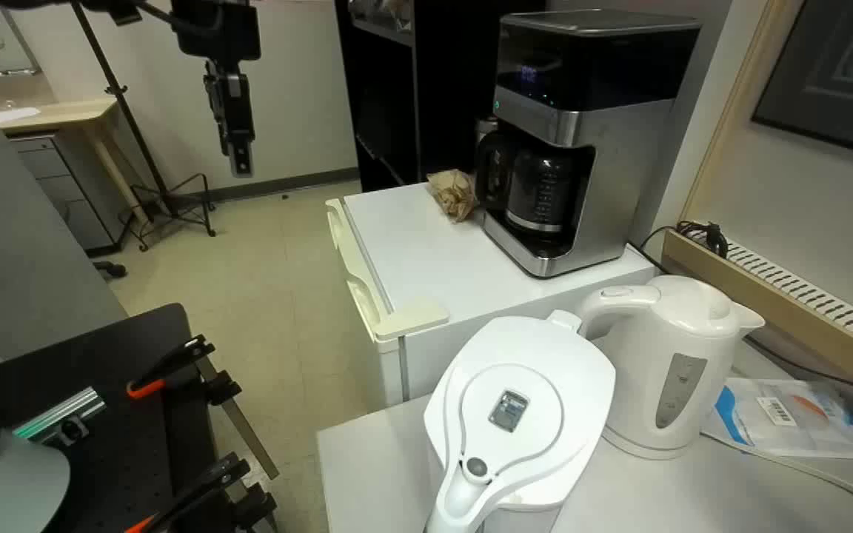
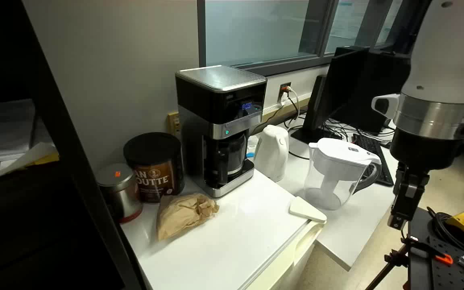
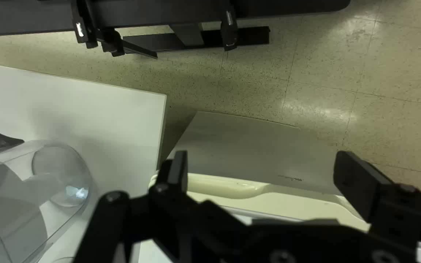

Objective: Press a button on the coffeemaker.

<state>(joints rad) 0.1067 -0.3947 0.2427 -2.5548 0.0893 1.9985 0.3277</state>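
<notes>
The coffeemaker is a tall black and silver machine, standing upright on the white fridge top in both exterior views (image 1: 623, 178) (image 2: 197, 104). A lit blue display (image 2: 247, 106) shows on its black upper front. A small green light (image 2: 226, 132) glows on the silver band below. Its dark glass carafe (image 1: 540, 185) sits in its base. The coffeemaker is out of the wrist view. My gripper (image 3: 261, 168) is open and empty, fingers pointing down. In both exterior views the gripper (image 1: 241, 166) (image 2: 397, 221) hangs in the air, well apart from the coffeemaker.
A crumpled paper bag (image 2: 185, 213), a coffee can (image 2: 153, 169) and a metal tin (image 2: 118, 189) stand beside the coffeemaker. A white kettle (image 1: 674, 370) and a water-filter jug (image 1: 523, 414) stand on the adjoining table. A dark shelf (image 1: 382, 81) rises behind the fridge.
</notes>
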